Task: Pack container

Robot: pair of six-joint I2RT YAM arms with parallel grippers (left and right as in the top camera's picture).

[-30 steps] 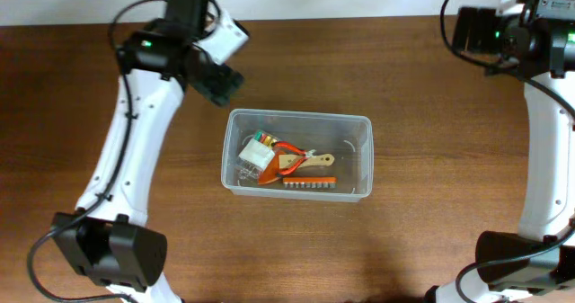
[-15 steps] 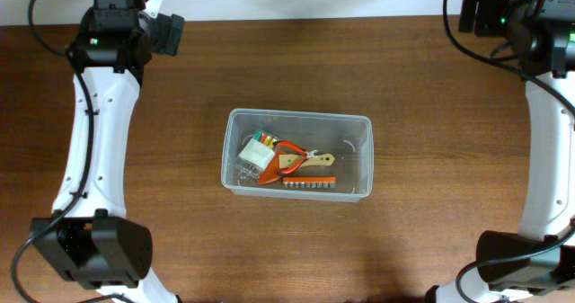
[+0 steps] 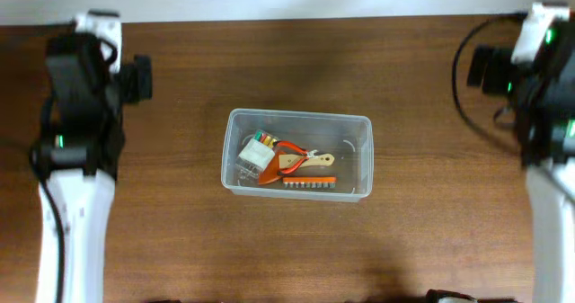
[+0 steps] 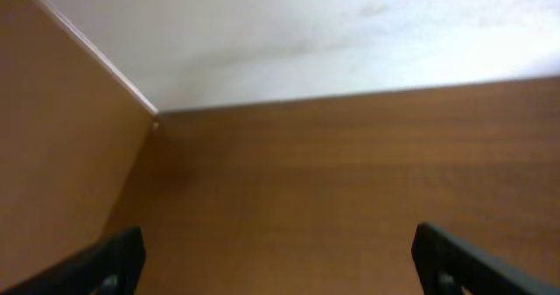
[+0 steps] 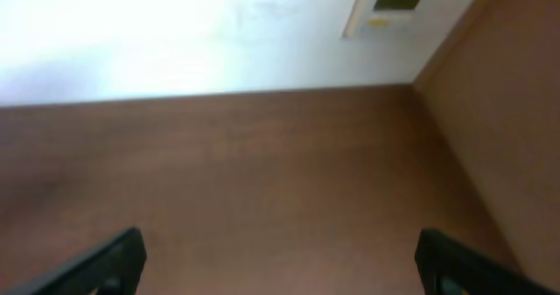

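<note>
1. Left gripper (image 4: 280, 273): fingers spread wide, nothing between them, above the table (image 4: 350, 172) near its far edge.
2. Right gripper (image 5: 280, 269): wide apart too, empty-handed.
3. Container (image 3: 298, 114) sits mid-table, between both arms, well apart from each.

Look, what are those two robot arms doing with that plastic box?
Right now neither arm is touching anything. The clear container sits in the middle of the table with a marker pack, red-handled pliers and a row of metal bits inside. The left gripper and right gripper are both open and empty, off at opposite sides of the table.
</note>
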